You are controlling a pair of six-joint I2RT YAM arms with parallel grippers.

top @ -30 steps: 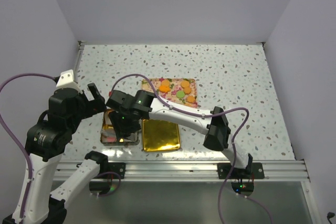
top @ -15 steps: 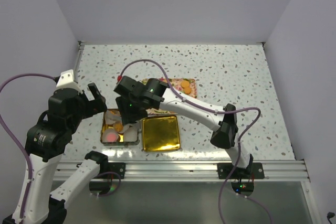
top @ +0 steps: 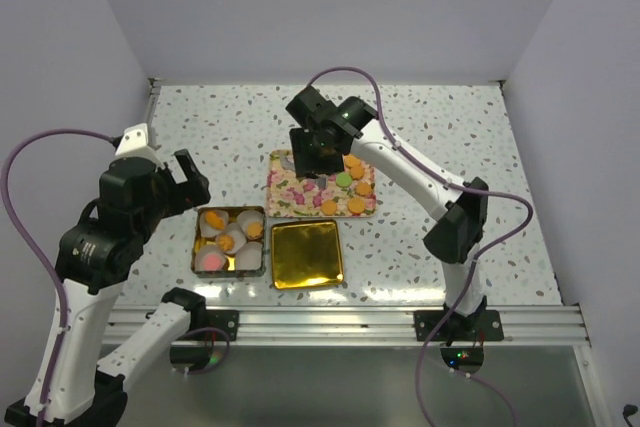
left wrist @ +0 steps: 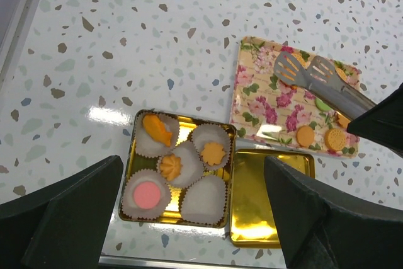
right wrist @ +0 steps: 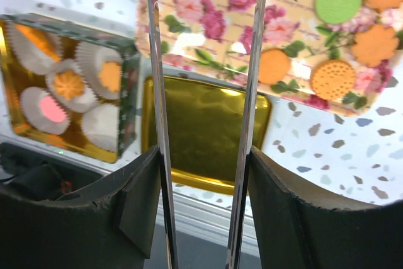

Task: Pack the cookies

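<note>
Cookies [top: 328, 207] sit in two places: most lie loose on the flowered tray [top: 290, 197] at the centre of the top view. Four more (three orange, one pink) rest in paper cups [left wrist: 204, 198] inside the gold tin [right wrist: 128, 99] to its lower left.

Your right jaws are closed around a pair of metal tongs [left wrist: 334, 83]. The tongs' own tips stand apart, carry nothing, and hang over the upper left of the tray. I judge that suits fetching another cookie, since thin blades pinch flat discs more easily than thick jaws would.

Your left jaws are spread fully wide and hold nothing, parked above the tin, probably to keep out of the tongs' way.

The lid [top: 307, 254] lies on the bench [top: 450, 127] just right of the tin, so the tin is open for filling. One cup at the tin's lower right looks unfilled.
</note>
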